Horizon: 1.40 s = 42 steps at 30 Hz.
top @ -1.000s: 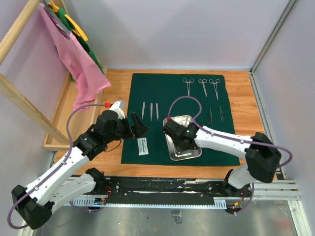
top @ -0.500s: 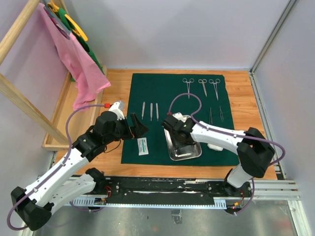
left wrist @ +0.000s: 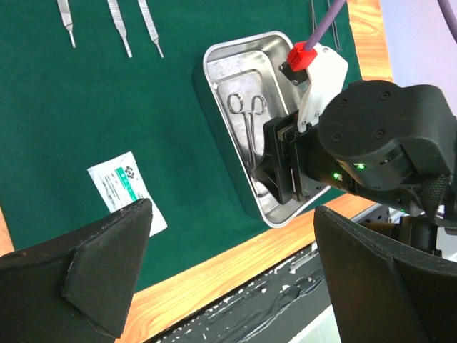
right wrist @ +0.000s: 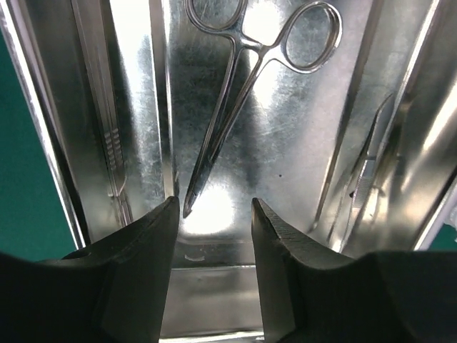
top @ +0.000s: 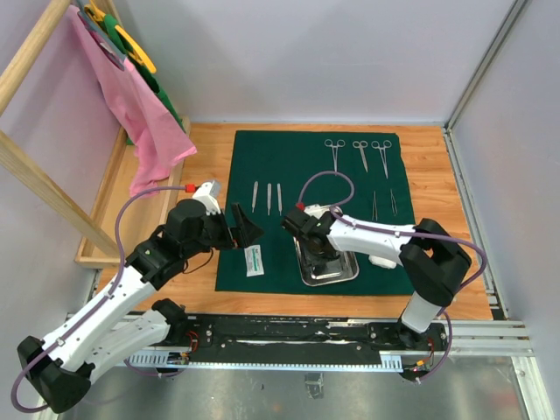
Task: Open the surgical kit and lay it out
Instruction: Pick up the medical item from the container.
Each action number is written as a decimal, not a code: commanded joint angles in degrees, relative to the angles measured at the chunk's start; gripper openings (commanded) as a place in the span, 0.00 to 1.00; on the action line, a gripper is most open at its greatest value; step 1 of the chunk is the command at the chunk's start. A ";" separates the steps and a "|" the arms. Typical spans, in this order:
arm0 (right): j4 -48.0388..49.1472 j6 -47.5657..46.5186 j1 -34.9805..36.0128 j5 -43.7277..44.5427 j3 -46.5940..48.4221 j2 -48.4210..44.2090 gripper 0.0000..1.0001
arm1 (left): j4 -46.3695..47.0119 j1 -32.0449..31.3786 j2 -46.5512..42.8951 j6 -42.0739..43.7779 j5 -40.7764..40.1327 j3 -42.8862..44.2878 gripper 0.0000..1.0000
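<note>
Right gripper (right wrist: 213,207) — jaws part-spread, empty, low inside the steel tray (right wrist: 307,164). Clamp (right wrist: 243,86) lies just ahead, its tip beside one fingertip. Best handling: advance, straddle both shanks squarely, then close.

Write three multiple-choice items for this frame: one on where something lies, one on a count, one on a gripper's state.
1. Where does the white packet lie? A on the green cloth, left of the tray; B in the tray; C under the tray.
2. How many clamps lie in the row at the cloth's far edge? A one; B three; C five.
3. The right gripper above the lone clamp in the tray is: A shut on it; B shut, empty; C open, empty.

1 A: the packet rests flat on the cloth beside the tray's left rim.
2 B: three pairs of ringed handles show side by side.
3 C: the wrist view shows its jaws apart over the clamp's tip.
</note>
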 commanded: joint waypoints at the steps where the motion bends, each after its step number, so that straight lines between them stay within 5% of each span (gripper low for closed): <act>1: 0.87 2.43 -0.41 0.09 1.80 2.50 0.46 | -1.23 0.02 -1.09 1.95 0.58 1.08 0.99; 6: 0.87 4.24 -0.13 -1.70 -0.29 4.09 0.34 | -2.02 0.02 -1.58 2.38 0.55 1.09 0.99; 13: 0.85 6.13 0.08 -2.24 -5.35 2.00 0.01 | -2.09 0.02 -2.82 1.88 1.21 0.04 0.99; 33: -8.91 -3.67 -0.58 8.62 6.70 -12.87 0.01 | -2.47 0.02 -3.16 0.98 -0.27 1.33 0.99; 42: -2.83 -15.56 -14.45 2.23 17.17 -7.33 0.01 | -1.67 0.02 -2.59 0.81 -1.05 1.37 0.99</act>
